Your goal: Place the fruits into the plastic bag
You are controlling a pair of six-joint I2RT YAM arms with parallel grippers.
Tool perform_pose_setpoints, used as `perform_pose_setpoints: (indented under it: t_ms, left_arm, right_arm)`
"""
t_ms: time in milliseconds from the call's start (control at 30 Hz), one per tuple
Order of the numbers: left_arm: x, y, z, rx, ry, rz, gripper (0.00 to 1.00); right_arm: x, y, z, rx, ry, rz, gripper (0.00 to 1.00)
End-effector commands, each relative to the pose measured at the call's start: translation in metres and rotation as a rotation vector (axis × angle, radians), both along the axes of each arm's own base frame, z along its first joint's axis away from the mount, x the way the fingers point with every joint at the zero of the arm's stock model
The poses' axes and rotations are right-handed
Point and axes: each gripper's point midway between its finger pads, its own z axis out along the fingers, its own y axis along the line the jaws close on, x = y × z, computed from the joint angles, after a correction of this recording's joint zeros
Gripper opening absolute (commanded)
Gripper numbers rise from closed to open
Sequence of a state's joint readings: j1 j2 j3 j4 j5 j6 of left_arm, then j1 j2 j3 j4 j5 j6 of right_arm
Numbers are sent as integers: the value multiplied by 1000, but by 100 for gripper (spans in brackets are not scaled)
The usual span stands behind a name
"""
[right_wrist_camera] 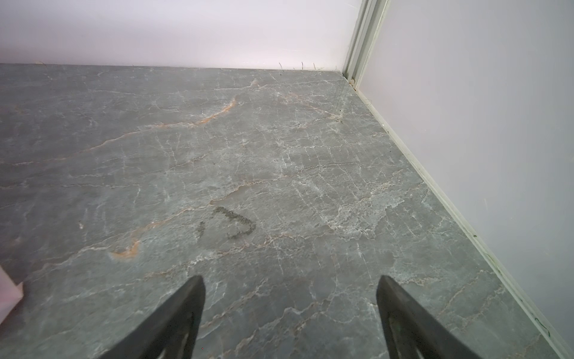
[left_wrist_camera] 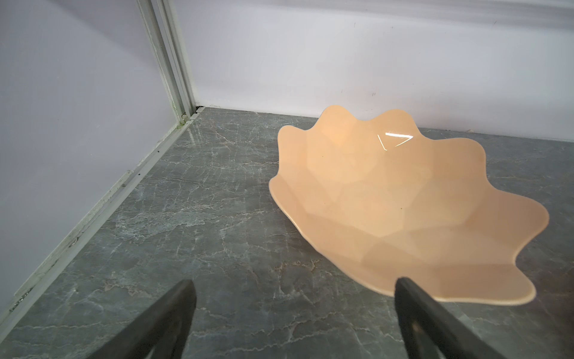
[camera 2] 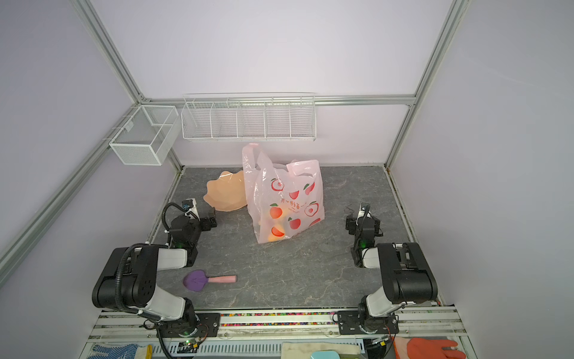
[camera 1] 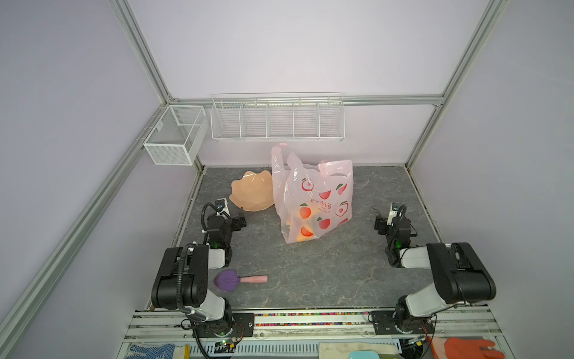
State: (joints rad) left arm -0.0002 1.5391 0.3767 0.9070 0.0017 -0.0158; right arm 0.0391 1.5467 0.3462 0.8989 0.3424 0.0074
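Note:
The plastic bag (camera 1: 313, 192) (camera 2: 284, 192) stands upright at the middle back of the table, pale pink with red fruit prints, its mouth up. Fruits (camera 1: 298, 237) (camera 2: 272, 237) show as orange and yellow shapes through its lower front. No fruit lies loose on the table. My left gripper (camera 1: 240, 222) (camera 2: 212, 220) (left_wrist_camera: 293, 283) hangs open and empty, low over the table just before the bowl. My right gripper (camera 1: 380, 223) (camera 2: 351, 222) (right_wrist_camera: 292, 279) is open and empty over bare table to the right of the bag. A pink corner of the bag (right_wrist_camera: 9, 292) shows in the right wrist view.
A peach scalloped bowl (camera 1: 251, 192) (camera 2: 225, 192) (left_wrist_camera: 403, 202) sits empty left of the bag. A purple-headed, pink-handled utensil (camera 1: 230, 280) (camera 2: 197, 280) lies at the front left. Two white wire baskets (camera 1: 278, 119) (camera 1: 174, 136) hang on the walls. Walls close in both sides.

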Motion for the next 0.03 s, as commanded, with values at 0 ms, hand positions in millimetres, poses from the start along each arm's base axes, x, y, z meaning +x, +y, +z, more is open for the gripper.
perform_pose_setpoints:
  t_ms: [0]
  left_arm:
    - [2,0,1,7,-7,-11,99]
  right_arm:
    - [6,1,14,8,-52,6,89]
